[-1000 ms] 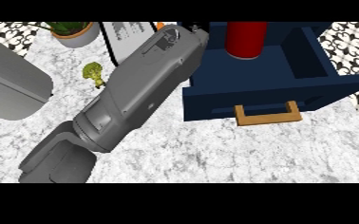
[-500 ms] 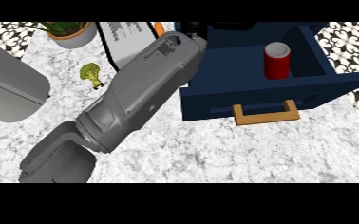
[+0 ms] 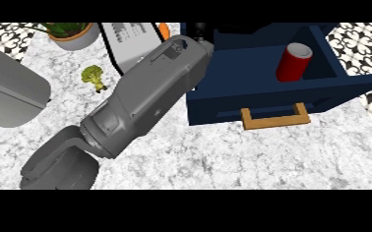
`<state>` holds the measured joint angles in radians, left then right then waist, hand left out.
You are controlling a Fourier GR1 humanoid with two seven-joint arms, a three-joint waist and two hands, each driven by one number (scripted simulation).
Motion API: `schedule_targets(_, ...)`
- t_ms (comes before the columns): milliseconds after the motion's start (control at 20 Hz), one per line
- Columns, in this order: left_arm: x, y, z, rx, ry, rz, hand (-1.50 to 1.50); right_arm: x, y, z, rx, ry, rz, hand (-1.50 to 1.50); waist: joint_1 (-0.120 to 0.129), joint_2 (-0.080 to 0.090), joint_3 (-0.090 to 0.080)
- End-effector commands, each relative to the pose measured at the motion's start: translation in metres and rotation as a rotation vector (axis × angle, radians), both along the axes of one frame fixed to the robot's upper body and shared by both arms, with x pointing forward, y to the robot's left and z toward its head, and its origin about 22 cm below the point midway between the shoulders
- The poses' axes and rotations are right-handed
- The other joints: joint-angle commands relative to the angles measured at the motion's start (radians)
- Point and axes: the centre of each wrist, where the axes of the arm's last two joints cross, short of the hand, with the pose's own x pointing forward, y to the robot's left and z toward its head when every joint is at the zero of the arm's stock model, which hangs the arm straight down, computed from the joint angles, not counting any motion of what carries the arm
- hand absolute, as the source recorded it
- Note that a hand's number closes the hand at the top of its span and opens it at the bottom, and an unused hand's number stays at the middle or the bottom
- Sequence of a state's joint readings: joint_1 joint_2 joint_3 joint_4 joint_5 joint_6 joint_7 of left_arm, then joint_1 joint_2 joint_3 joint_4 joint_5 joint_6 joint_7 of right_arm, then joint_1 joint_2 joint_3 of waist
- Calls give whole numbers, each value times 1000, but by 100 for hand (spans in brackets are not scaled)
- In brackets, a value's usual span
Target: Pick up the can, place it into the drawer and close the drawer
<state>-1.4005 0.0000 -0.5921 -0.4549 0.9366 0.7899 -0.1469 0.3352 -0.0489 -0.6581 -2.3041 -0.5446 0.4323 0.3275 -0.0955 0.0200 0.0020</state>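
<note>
The red can (image 3: 294, 63) with a silver top is tilted inside the open navy drawer (image 3: 218, 103), leaning toward its right wall. The drawer's wooden handle (image 3: 274, 118) juts out toward me. A thick grey forearm (image 3: 149, 96) runs from the lower left up to the drawer's back left corner. There only a small black part of my left hand (image 3: 198, 29) shows, just left of the can and cut off by the view's top. My right hand does not show.
A rounded grey object sits at the left edge. A broccoli floret (image 3: 93, 76) lies on the marble counter (image 3: 218, 157). A potted plant (image 3: 69, 32), a white board (image 3: 134, 42) and an orange object (image 3: 164, 29) line the back.
The can was high at the drawer's back a second ago; it has come down and to the right and now leans, tilted, inside the drawer. The forearm has barely shifted.
</note>
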Motion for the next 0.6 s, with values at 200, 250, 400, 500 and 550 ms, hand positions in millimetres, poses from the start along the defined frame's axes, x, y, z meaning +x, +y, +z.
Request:
schedule_targets(200,-2,1,-6,-33,-23,1,-150,-4,2,23,-263,-112,-17,-150,4,-1,0)
schedule_targets(250,-4,-10,17,-43,-28,-14,-150,2,0,34,-332,-125,-8,-150,15,-2,0)
schedule_targets(400,-5,0,-6,-77,-73,-24,-150,16,6,37,-350,-178,51,-150,19,2,-1)
schedule_targets(500,-3,-2,-2,-58,-67,-20,-150,9,19,42,-413,-218,42,-150,27,-4,-1)
schedule_targets(550,2,1,3,-54,-106,-13,-150,10,25,44,-422,-240,50,-150,13,5,-1)
